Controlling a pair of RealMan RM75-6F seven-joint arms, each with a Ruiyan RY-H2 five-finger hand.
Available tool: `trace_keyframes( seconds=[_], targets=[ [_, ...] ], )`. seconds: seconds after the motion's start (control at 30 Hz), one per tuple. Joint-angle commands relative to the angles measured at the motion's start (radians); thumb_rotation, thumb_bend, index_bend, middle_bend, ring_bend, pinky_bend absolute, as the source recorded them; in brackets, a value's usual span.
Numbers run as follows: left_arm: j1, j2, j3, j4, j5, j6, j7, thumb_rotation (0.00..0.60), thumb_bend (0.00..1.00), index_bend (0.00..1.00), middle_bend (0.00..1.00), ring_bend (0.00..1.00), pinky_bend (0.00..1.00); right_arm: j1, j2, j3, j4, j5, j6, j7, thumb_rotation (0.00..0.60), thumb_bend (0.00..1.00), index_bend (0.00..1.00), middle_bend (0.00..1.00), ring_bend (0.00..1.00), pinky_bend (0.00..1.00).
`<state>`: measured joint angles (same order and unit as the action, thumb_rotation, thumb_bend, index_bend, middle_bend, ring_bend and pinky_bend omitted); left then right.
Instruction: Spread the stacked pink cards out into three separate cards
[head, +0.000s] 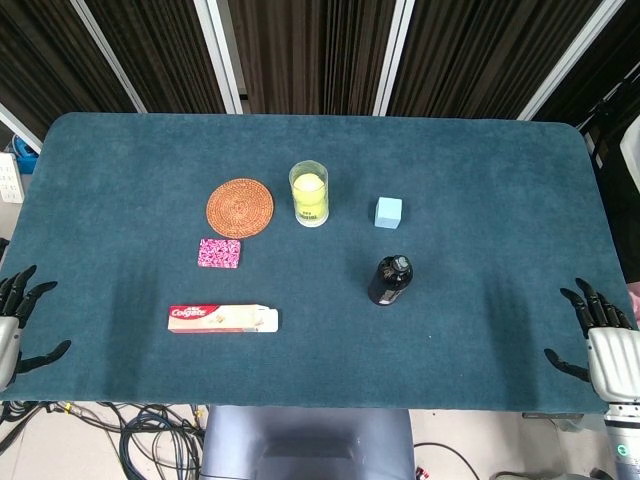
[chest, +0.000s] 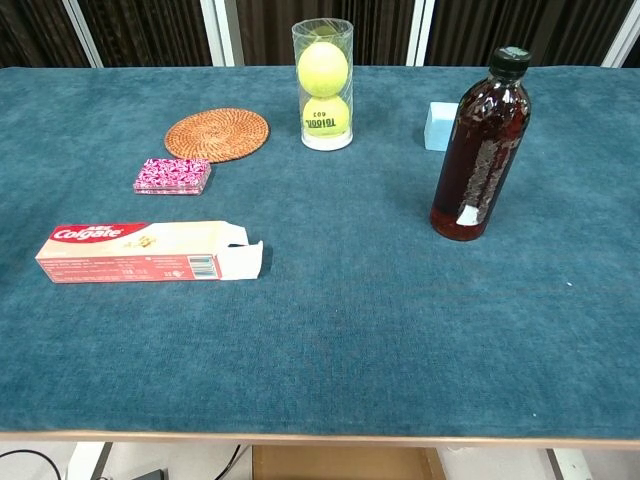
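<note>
The pink patterned cards (head: 219, 253) lie in one neat stack on the blue table, just below the woven coaster; the chest view shows the stack of cards (chest: 173, 176) left of centre. My left hand (head: 12, 330) hangs at the table's front left corner with fingers spread and nothing in it. My right hand (head: 603, 343) sits at the front right corner, fingers spread too, holding nothing. Both hands are far from the stack. Neither hand shows in the chest view.
A round woven coaster (head: 240, 207) lies behind the stack. A toothpaste box (head: 222, 319) lies in front of it. A clear tube of tennis balls (head: 309, 194), a light blue cube (head: 388, 212) and a dark bottle (head: 390, 280) stand toward the middle and right.
</note>
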<state>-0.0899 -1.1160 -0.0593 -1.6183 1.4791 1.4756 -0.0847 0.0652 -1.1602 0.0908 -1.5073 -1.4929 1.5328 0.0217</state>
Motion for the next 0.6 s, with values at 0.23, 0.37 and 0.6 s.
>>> trace_keyframes(
  seconds=[0.23, 0.37, 0.6],
  targets=[
    [-0.177, 0.105, -0.107, -0.135, -0.114, -0.232, 0.135, 0.600, 0.15, 0.27, 0.09, 0.00, 0.00, -0.001, 0.006, 0.000, -0.005, 0.005, -0.007, 0.008, 0.600, 0.11, 0.16, 0.06, 0.12, 0.24],
    [-0.306, 0.159, -0.167, -0.179, -0.234, -0.445, 0.128, 0.600, 0.15, 0.27, 0.09, 0.00, 0.00, -0.001, 0.007, 0.000, -0.007, 0.005, -0.008, 0.006, 0.600, 0.11, 0.16, 0.06, 0.12, 0.24],
    [-0.563, 0.132, -0.206, -0.064, -0.485, -0.802, 0.209, 0.600, 0.16, 0.29, 0.09, 0.00, 0.00, 0.004, 0.003, 0.003, -0.006, 0.021, -0.026, -0.009, 0.600, 0.11, 0.16, 0.06, 0.12, 0.24]
  ],
)
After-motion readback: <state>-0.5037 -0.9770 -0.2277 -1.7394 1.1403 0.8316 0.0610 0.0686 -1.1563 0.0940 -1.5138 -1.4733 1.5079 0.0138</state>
